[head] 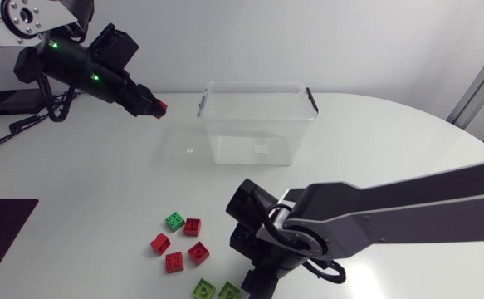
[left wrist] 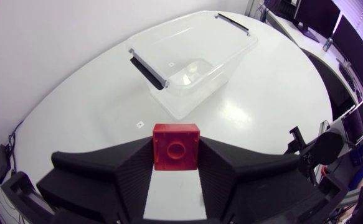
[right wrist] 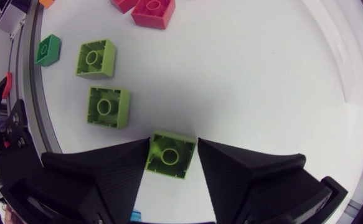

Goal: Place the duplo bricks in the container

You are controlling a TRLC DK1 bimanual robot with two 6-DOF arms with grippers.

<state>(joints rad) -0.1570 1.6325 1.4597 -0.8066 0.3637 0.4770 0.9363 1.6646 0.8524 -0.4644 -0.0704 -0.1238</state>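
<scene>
Left gripper, upper left in the head view, clamped a red brick near the clear container. Right gripper pinched a lime-green brick.

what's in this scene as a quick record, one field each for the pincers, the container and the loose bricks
left pincer: shut on a red brick, held above the table, beside the container
right pincer: shut on a lime brick, low at the table's near edge
container: clear, open-topped, no bricks inside
loose red bricks: four, on the table
loose dark green brick: one, next to the red ones
loose lime bricks: two, just left of the right pincer
</scene>
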